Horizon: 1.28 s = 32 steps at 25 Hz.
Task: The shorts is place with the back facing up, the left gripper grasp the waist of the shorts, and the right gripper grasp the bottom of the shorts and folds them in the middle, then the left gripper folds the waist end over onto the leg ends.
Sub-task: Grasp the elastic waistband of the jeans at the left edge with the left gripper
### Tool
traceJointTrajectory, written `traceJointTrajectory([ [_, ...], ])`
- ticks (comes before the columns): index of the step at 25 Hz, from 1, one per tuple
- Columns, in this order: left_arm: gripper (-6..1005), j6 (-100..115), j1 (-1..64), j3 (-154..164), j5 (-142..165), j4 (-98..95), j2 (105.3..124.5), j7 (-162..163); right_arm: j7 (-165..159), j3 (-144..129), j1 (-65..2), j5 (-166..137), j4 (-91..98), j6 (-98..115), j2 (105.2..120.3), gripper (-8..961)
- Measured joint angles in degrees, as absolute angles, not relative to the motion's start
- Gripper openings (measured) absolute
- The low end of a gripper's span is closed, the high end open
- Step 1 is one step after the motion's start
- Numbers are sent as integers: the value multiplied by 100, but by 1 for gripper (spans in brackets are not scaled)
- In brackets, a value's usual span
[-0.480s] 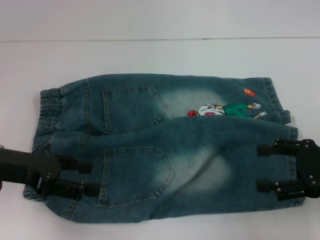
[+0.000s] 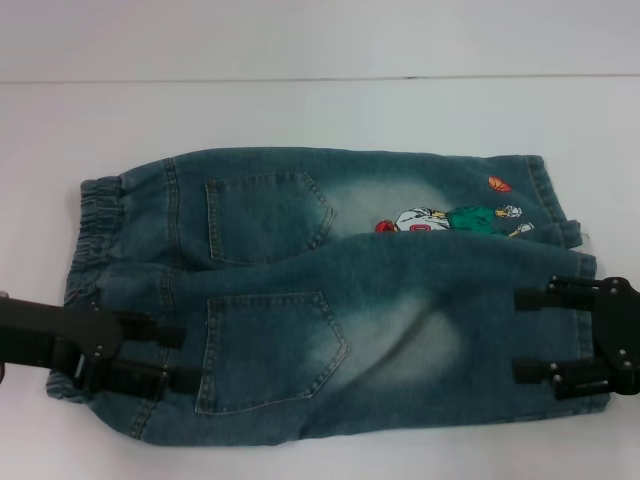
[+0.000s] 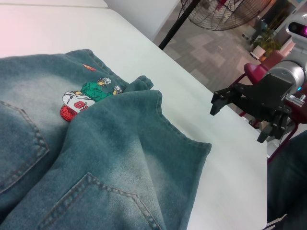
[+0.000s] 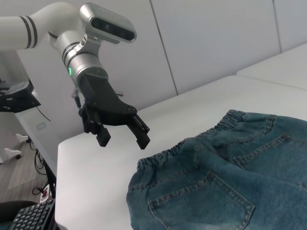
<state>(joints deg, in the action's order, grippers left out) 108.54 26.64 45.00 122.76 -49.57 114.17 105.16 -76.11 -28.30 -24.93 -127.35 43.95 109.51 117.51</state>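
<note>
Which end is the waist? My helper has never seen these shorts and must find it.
On the white table lie blue-green denim shorts, back pockets up. The waist of the shorts is the end nearest those pockets, under the open left gripper. Its gathered, ruffled elastic sets it apart from the flat leg ends.

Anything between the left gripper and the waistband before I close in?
Nothing visible. The open left gripper hangs over the waistband, with only the denim under it; the open right gripper is over the leg ends.
</note>
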Motion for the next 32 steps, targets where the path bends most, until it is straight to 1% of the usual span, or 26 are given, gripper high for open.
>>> traceJointTrajectory([
  [3,834,10968,2697,4478,12265,-5014,11405,10682,-7611,-2830,-2495,-12726,4405,10951,11751,946],
  [6,831,11237,2773,4298,12268,-5244,11331,11298,-7606,-2801,-2496,-12700,4417,10951,11758,946],
  [8,830,11395,2833,4141,12289,-5413,11250,11965,-7604,-2789,-2493,-12692,4433,10951,11761,946],
  [13,826,11294,2927,4061,12436,-5537,10936,13864,-7576,-2816,-2490,-12691,4445,10941,11735,946],
  [17,822,11048,2961,4061,12884,-5487,10810,14725,-7453,-2828,-2497,-12710,4447,10934,11747,946],
  [19,821,10947,2979,4058,13147,-5467,10795,14937,-7410,-2829,-2497,-12711,4448,10919,11761,946],
  [24,817,10618,3107,4044,13871,-5353,10870,15434,-7300,-2830,-2486,-12715,4449,10760,11771,946],
  [32,810,10298,3351,4057,14717,-5035,10898,15558,-7281,-2839,-2488,-12726,4456,10668,11755,946],
])
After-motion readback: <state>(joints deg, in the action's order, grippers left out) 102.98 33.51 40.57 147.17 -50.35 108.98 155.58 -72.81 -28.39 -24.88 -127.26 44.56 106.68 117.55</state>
